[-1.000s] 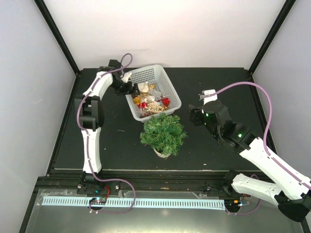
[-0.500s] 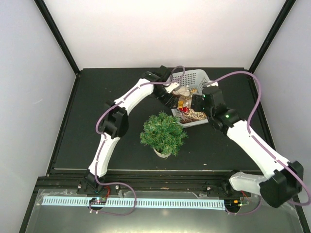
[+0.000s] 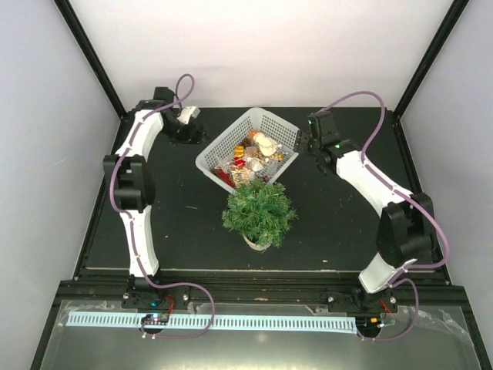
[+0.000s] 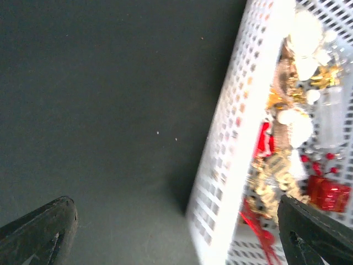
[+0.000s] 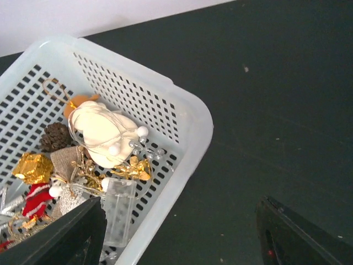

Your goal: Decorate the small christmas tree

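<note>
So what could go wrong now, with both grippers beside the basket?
One corner of the white mesh basket reaches the small christmas tree; a push from the open right gripper could tip the tree. A thin beaded wire lies over the ornaments, so lifting one may drag out others.

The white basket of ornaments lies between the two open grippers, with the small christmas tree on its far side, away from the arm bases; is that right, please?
Not quite: the top external view shows the small christmas tree nearer the arm bases than the white basket. It does lie between the open left gripper and right gripper.
</note>
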### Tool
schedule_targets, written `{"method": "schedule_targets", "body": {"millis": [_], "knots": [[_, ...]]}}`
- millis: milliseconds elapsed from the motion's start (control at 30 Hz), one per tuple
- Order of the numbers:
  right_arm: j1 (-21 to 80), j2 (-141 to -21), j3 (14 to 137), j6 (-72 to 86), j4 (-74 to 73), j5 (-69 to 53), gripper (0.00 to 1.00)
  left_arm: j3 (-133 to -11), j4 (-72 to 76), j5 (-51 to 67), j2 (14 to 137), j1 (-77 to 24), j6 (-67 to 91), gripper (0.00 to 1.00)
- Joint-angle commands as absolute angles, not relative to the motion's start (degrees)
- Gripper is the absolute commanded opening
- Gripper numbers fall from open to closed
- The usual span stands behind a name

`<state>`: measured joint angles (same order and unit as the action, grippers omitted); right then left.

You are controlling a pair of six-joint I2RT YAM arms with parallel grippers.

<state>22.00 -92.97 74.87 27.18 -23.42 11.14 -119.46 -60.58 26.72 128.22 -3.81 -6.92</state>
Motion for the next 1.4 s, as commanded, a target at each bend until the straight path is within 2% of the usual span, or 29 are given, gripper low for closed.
{"method": "schedule_targets", "body": {"millis": [0,133,567,800,1133,1367], "knots": [[21.9,-96.0,77.8,28.1,-22.3,5.8,0.75,-115.5,-61.4,37.7,124.0,-4.7,-9.0,0.99],[22.2,-98.5,79.6,28.3,-23.7,2.2,0.76,-114.0,-60.6,39.5,124.1,-5.3,-8.3,0.99],[23.6,-98.1,77.8,34.1,-30.1,3.4,0.78,-115.1,-60.1,39.0,121.2,-3.4,-6.9,0.99],[24.0,-105.3,82.3,36.7,-32.5,1.5,0.78,-112.9,-60.3,39.4,117.2,-2.5,-7.6,0.99],[24.7,-109.1,83.3,40.6,-33.5,0.9,0.8,-109.9,-64.0,42.7,110.1,5.6,-10.7,0.99],[24.8,-107.3,81.3,37.4,-35.9,6.8,0.8,-103.3,-63.8,44.7,106.7,11.4,-13.7,0.99]]}}
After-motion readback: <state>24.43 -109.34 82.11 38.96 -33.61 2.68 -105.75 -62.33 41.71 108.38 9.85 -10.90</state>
